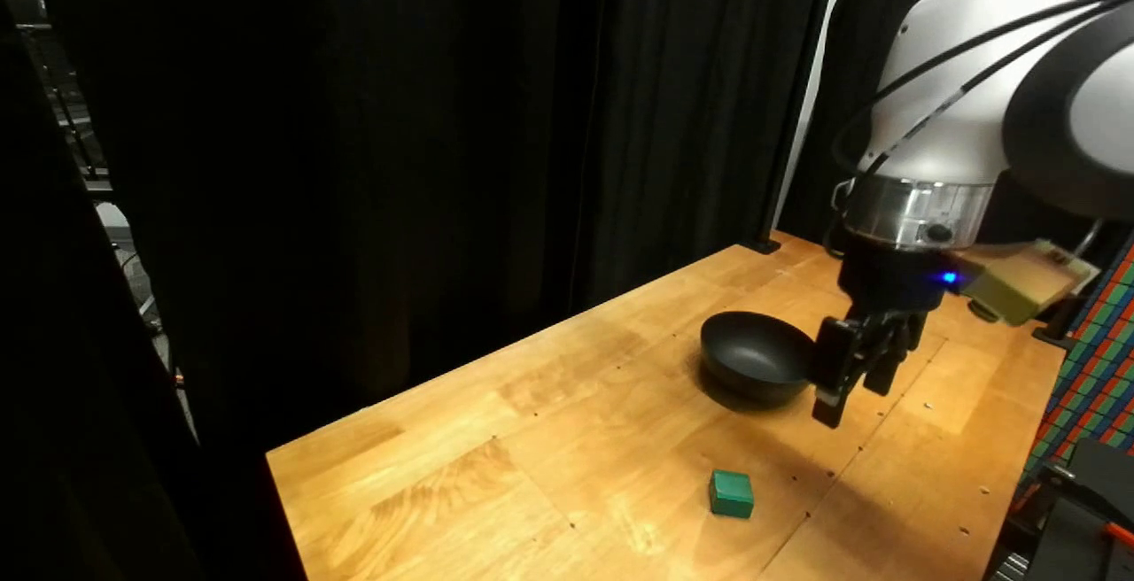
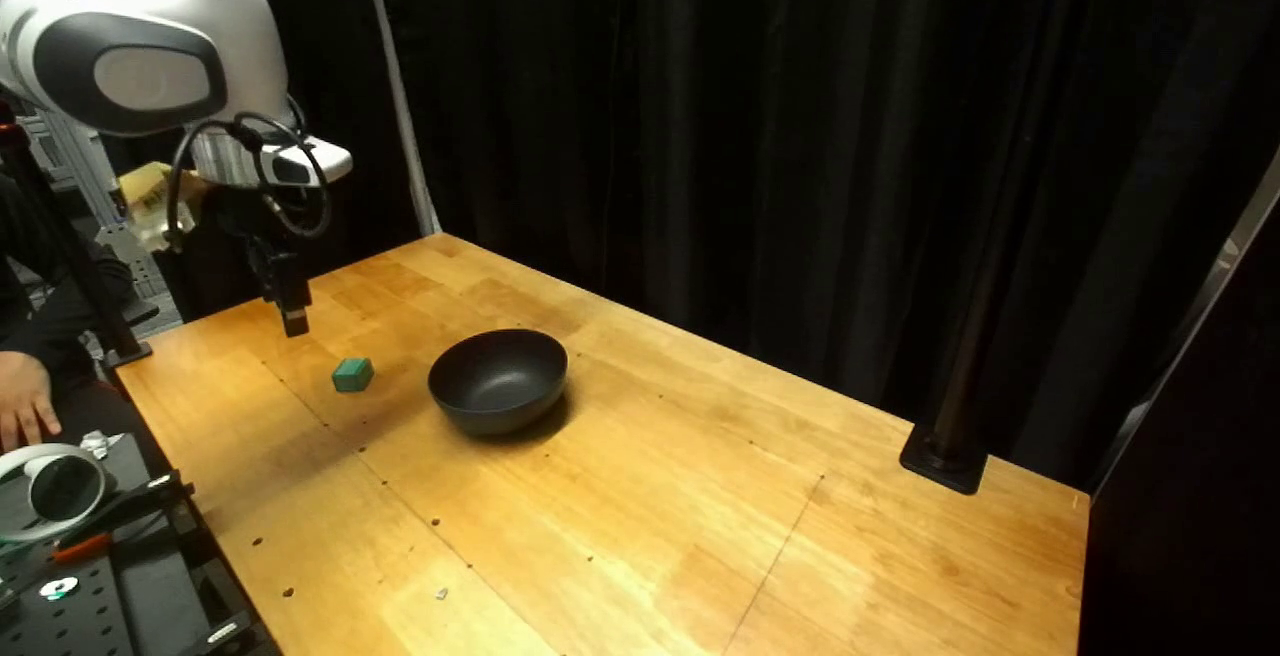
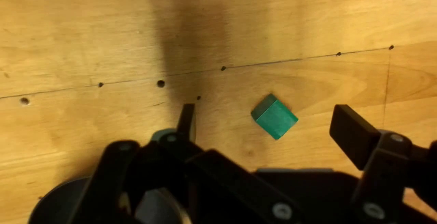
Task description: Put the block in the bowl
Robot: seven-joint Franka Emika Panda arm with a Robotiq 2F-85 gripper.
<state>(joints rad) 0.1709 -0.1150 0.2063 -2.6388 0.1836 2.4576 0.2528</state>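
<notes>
Two spread fingers seemingly flank the block only in the wrist view.

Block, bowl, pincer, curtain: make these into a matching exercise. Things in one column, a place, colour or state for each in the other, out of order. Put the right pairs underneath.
Things
1. block
2. bowl
3. pincer
4. curtain

Places, colours, states
A. round, resting on the table
B. hanging behind the table in both exterior views
C. green
D. open, above the table

Right pairs
1-C
2-A
3-D
4-B
</notes>
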